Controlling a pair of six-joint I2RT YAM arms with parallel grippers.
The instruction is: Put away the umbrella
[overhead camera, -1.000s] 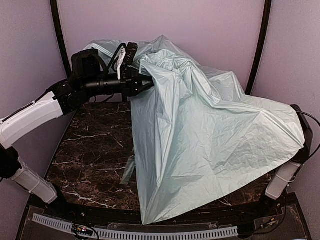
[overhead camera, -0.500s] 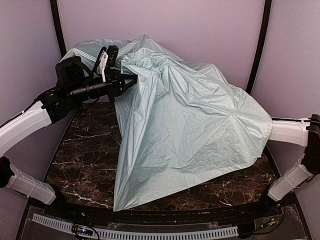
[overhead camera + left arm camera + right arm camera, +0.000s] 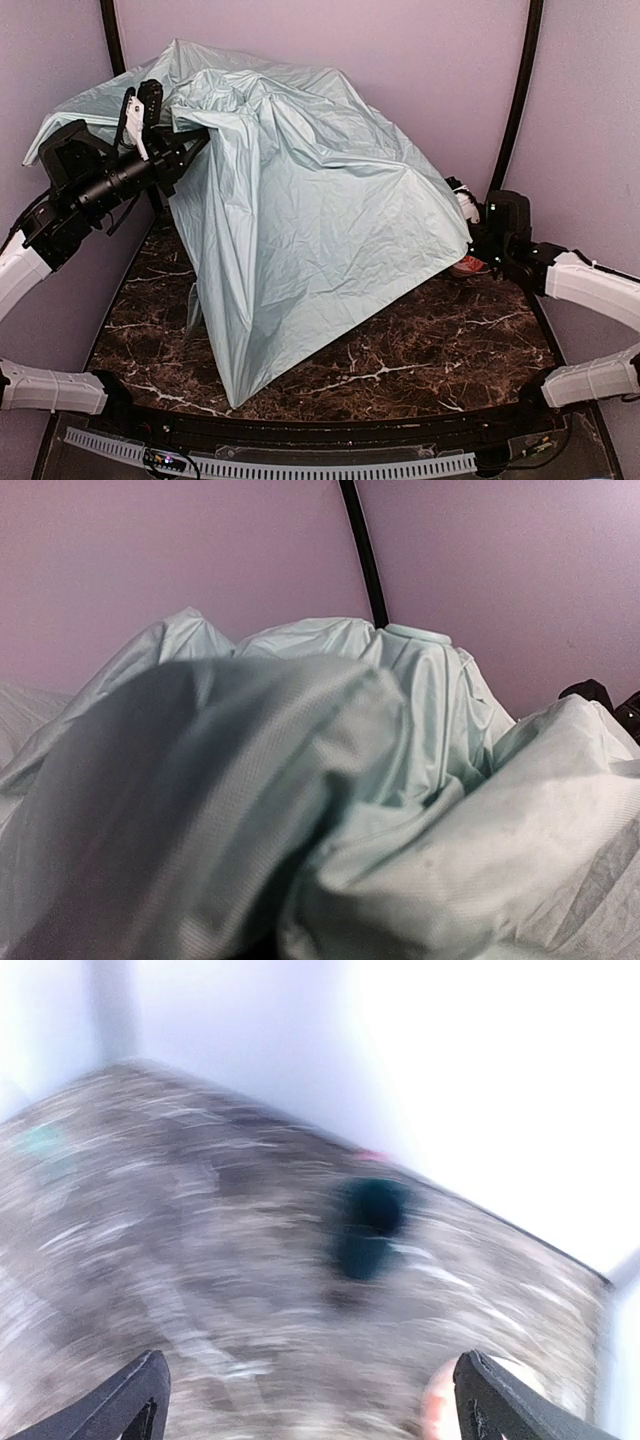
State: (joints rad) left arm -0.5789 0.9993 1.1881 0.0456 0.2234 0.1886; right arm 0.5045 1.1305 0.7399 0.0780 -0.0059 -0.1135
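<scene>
The right tool (image 3: 310,1392) has let go of the umbrella (image 3: 320,220) and drawn back to 3 o'clock, jaws wide and empty. The left tool (image 3: 192,142) stays clenched on its fabric, hauled up toward 10 o'clock. The rest drapes down the bench (image 3: 420,340) to 7 o'clock. Folding looks far off.

The left arm (image 3: 25,265) has smooth white covers low down and is black and chunky higher up. A thin black cable (image 3: 28,212) runs beside it. A small white piece (image 3: 131,108) sits on its black wrist. The right arm (image 3: 590,283) has the same white covers and a black wrist block (image 3: 507,228). The right tool (image 3: 314,1400) has two black pointed fingers (image 3: 140,1402).
</scene>
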